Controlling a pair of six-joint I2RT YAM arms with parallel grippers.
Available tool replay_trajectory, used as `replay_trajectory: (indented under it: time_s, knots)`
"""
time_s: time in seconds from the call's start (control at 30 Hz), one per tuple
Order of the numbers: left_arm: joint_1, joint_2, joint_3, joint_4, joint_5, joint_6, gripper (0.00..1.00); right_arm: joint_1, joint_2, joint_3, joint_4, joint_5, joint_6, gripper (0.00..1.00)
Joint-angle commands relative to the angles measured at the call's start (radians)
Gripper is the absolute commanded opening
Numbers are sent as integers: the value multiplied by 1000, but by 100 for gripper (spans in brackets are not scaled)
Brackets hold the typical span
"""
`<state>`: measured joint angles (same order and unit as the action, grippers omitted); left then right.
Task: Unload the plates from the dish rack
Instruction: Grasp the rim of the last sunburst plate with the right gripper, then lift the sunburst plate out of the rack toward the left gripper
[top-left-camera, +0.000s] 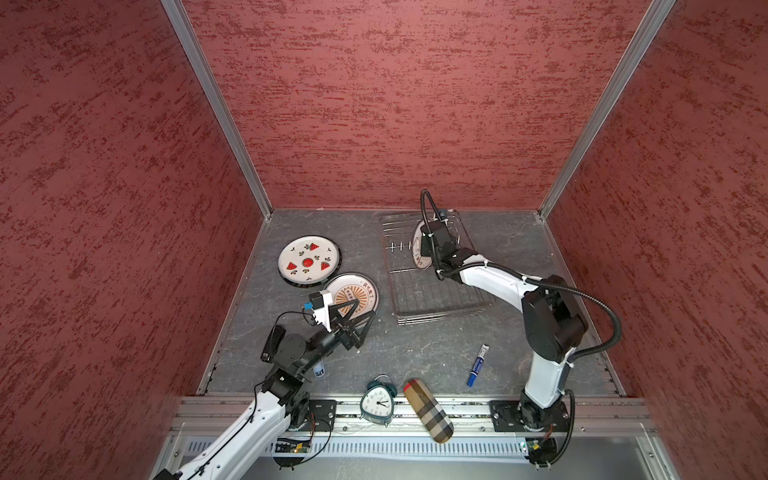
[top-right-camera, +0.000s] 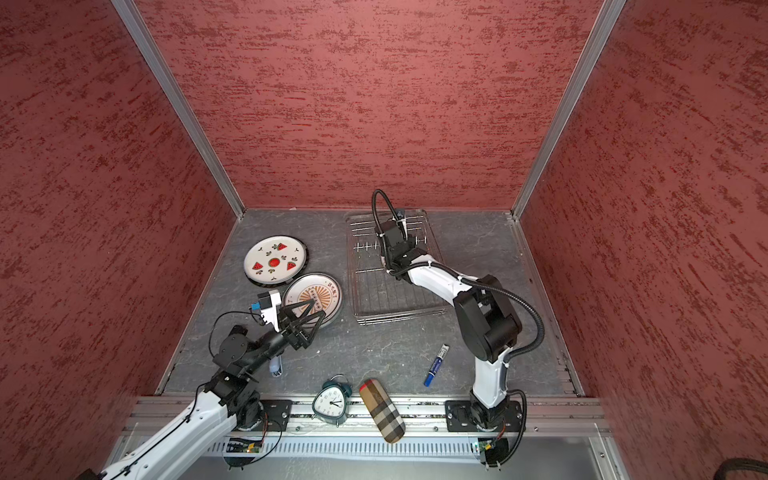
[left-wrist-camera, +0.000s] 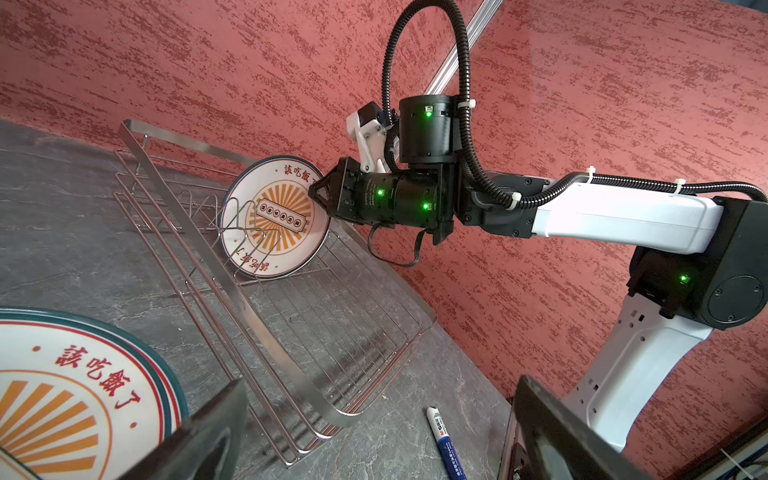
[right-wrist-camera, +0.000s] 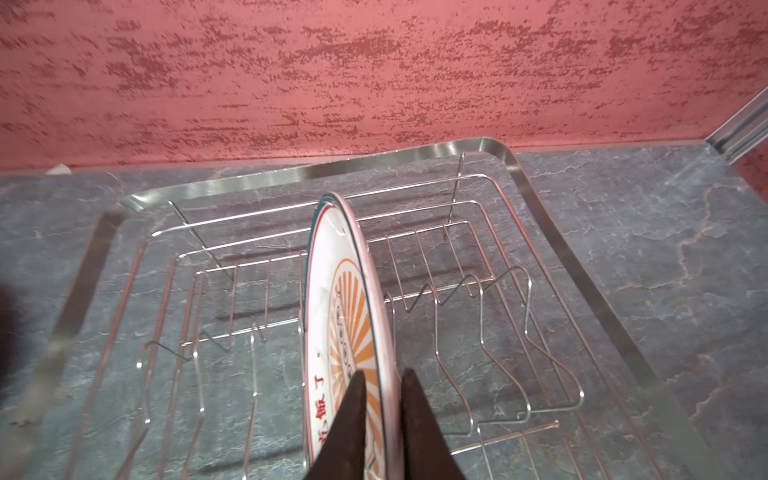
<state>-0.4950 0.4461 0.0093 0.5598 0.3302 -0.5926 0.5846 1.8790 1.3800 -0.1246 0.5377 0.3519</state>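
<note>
Rim of the upright sunburst plate (right-wrist-camera: 336, 299) sits between my closing right jaws, the rest of it standing ahead of them among the dish rack (right-wrist-camera: 291, 173) prongs. My left jaws gape wide, with a second sunburst plate (left-wrist-camera: 62, 386) flat on the worktop (left-wrist-camera: 62, 216) just beside them.

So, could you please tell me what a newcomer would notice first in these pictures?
The eye goes first to the right hand, closing on the rim of the upright sunburst plate, the only one in the dish rack at the back. Next come the watermelon plate and a second sunburst plate lying flat on the table to the left, with the open left hand by them.
</note>
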Motion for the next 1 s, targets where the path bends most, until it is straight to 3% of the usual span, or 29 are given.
replay_trajectory:
  time_s: [0.0, 0.2, 0.37, 0.97]
  knots:
    - [-7, 9, 14, -3, -14, 23, 100, -7, 21, 48, -23, 42, -10, 11]
    - [-8, 14, 17, -3, -16, 24, 99, -6, 53, 76, -32, 56, -13, 6]
    - [-10, 9, 15, -7, -21, 23, 99, -6, 54, 78, -37, 68, -13, 11]
    - [-11, 9, 15, -10, -36, 24, 99, 27, -73, 9, 94, 119, -122, 4]
